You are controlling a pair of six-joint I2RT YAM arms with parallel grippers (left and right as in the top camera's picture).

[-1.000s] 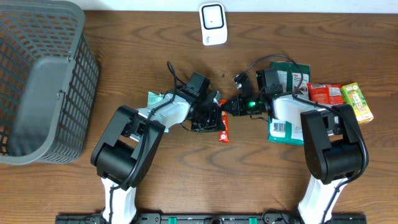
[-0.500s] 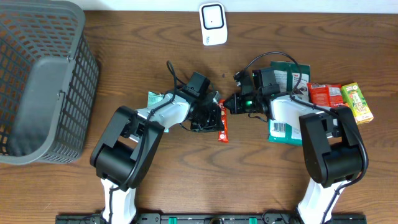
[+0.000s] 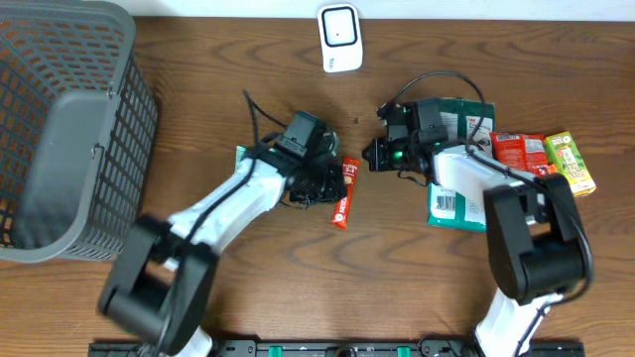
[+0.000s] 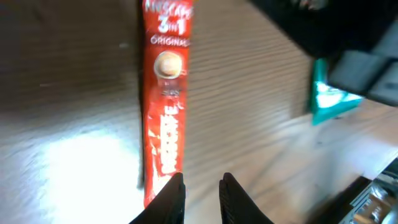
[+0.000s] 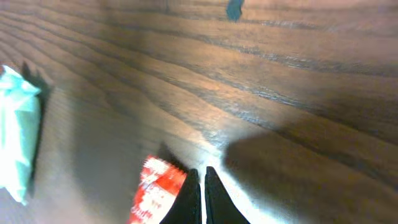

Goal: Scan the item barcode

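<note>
A brown wood-grain surface (image 3: 248, 59) is carrying everything, and a pale strip of wall (image 3: 496, 8) is showing along its far edge. A grey mesh basket (image 3: 60, 129) is sitting at the left end. A white scanner (image 3: 339, 38) is standing at the far edge near the middle. On the right, a green pouch (image 3: 466, 117) with a barcode on its white label, a red packet (image 3: 518, 149) and a green carton (image 3: 571, 164) are lying close together, partly under my right arm.

The red sachet (image 3: 343, 192) is lying flat on bare wood between my arms, well apart from the scanner. My left claw (image 3: 325, 184) is hanging just beside it. My right claw (image 3: 372, 157) is hanging near its far end, not touching it.

My left wrist view is showing what the overhead cannot: the sachet (image 4: 166, 93) is reading "3in1 ORIGINAL". My left claw (image 4: 202, 196) is standing with its jaws slightly parted and nothing between them. The sachet's near end is lying just beside one finger (image 4: 173, 199). A teal packet (image 4: 329, 99) is showing off to one side.

My right wrist view is showing my right claw (image 5: 200, 193) pressed closed on nothing above bare wood. A corner of the sachet (image 5: 155, 190) is lying just beside the tips, and the teal packet (image 5: 17, 130) is at the frame's edge. Only the overhead is taking in the basket and scanner.
</note>
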